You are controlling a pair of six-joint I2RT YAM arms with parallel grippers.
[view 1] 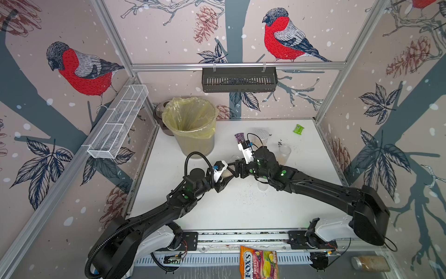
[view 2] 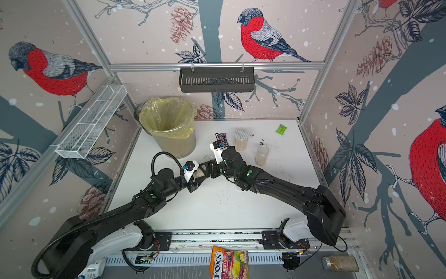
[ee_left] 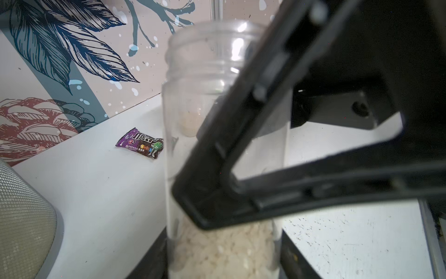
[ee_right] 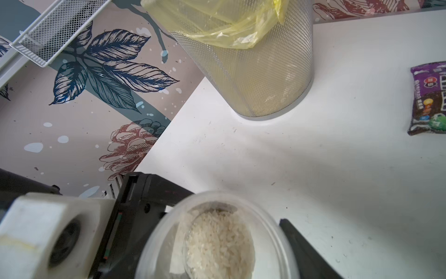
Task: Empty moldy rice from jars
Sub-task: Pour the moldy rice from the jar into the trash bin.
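Clear jar [ee_left: 224,84], moldy rice [ee_right: 217,241] inside

Both top views are taken from high up at the front, aimed down and back across the whole table [view 1: 241,212], so pretty much the same scene is covered twice. The left wrist view is jammed against the jar [ee_left: 205,60], sighted along it toward the back wall [ee_left: 36,79]. The right wrist view is aimed onto its top from close. The candy packet [ee_left: 140,143] is caught by all four.
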